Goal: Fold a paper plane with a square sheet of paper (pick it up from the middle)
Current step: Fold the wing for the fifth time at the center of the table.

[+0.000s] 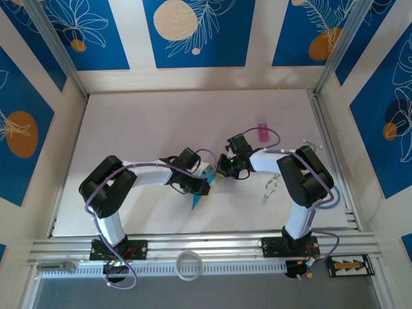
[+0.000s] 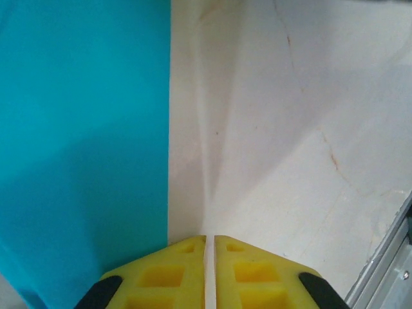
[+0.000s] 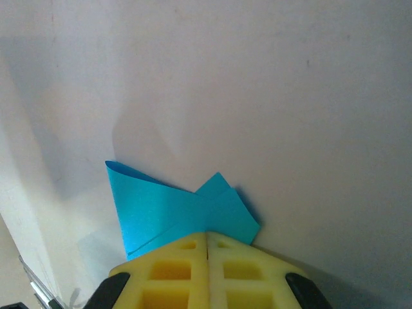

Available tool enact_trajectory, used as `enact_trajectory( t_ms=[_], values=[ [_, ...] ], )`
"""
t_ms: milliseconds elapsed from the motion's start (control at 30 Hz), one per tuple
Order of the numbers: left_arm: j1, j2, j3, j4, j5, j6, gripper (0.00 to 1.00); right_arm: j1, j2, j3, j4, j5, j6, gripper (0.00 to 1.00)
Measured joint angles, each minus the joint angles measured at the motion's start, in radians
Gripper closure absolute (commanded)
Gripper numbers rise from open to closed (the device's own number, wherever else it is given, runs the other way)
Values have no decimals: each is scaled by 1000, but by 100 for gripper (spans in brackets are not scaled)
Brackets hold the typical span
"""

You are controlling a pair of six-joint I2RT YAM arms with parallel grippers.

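Note:
The square sheet of paper (image 1: 197, 200) is a creased, pointed cyan shape lying at the table's middle between both arms. My right gripper (image 1: 219, 170) meets it from the right. In the right wrist view its yellow fingers (image 3: 207, 235) are shut on the folded paper (image 3: 167, 206), whose flaps fan out past the tips. My left gripper (image 1: 203, 186) sits over the paper from the left. In the left wrist view its jaws (image 2: 206, 242) are shut to a thin pale slit. A flat cyan panel of the paper (image 2: 84, 148) runs along and under the left finger.
A tiny pink object (image 1: 262, 132) lies at the back right of the white table (image 1: 148, 129). A metal clip (image 1: 270, 188) rests by the right arm. A white ring (image 1: 188, 265) sits on the front rail. Blue leaf-patterned walls (image 1: 193, 32) enclose the space.

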State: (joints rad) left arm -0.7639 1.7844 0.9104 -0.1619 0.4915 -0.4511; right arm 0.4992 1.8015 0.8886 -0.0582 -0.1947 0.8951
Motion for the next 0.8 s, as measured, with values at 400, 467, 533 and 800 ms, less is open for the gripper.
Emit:
enact_trajectory(
  t_ms=[400, 467, 533, 800],
  values=[
    [-5, -130, -172, 52, -11, 3, 88, -7, 3, 1, 1, -18, -4, 100],
    [-5, -161, -200, 44, -15, -8, 88, -8, 3, 1, 2, -19, -9, 100],
    [-5, -194, -222, 27, -26, -14, 88, -8, 3, 0, 5, -23, -18, 99],
    [5, -459, -276, -11, -265, -53, 81, -11, 16, 20, -14, -46, -85, 98]
  ],
)
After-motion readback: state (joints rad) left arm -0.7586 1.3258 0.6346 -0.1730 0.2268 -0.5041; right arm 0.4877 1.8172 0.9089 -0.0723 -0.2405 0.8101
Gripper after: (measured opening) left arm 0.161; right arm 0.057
